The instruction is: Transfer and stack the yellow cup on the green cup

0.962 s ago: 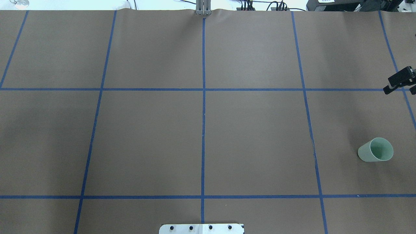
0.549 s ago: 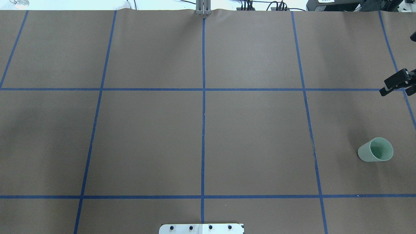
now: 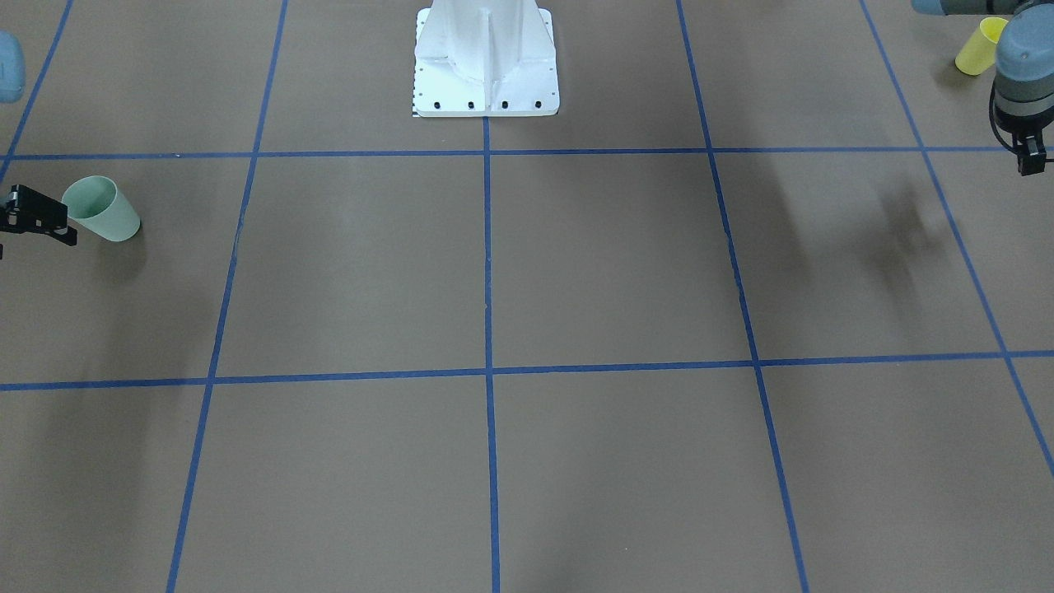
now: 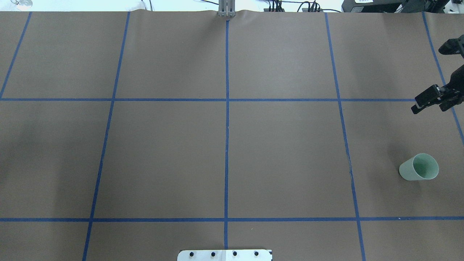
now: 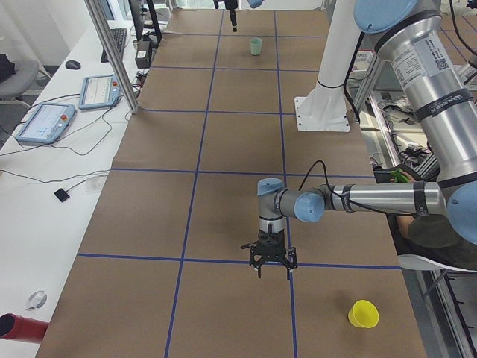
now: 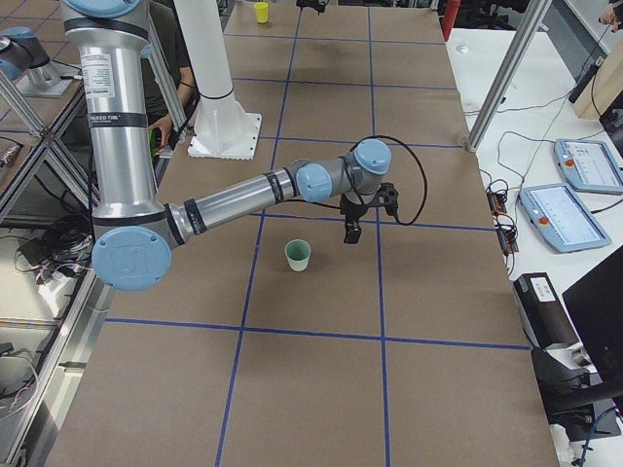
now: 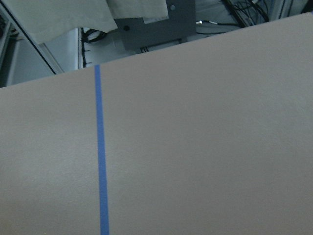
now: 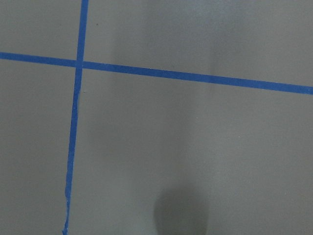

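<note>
The yellow cup stands upright at the robot's left end of the table, and also shows in the exterior left view. My left gripper hangs just above the paper, well apart from it; the gripper is open and empty. The green cup stands upright at the right end and shows in the front view. My right gripper hovers open and empty beyond it, apart from it. The right wrist view shows only paper and tape; the left one also shows cloth and cables beyond the table edge.
Brown paper with a blue tape grid covers the table. The white robot base stands at the middle of the near edge. Tablets and cables lie on the side bench beyond the far edge.
My right gripper has moved further in from the right edge, toward the table's middle. The green cup has not moved.
</note>
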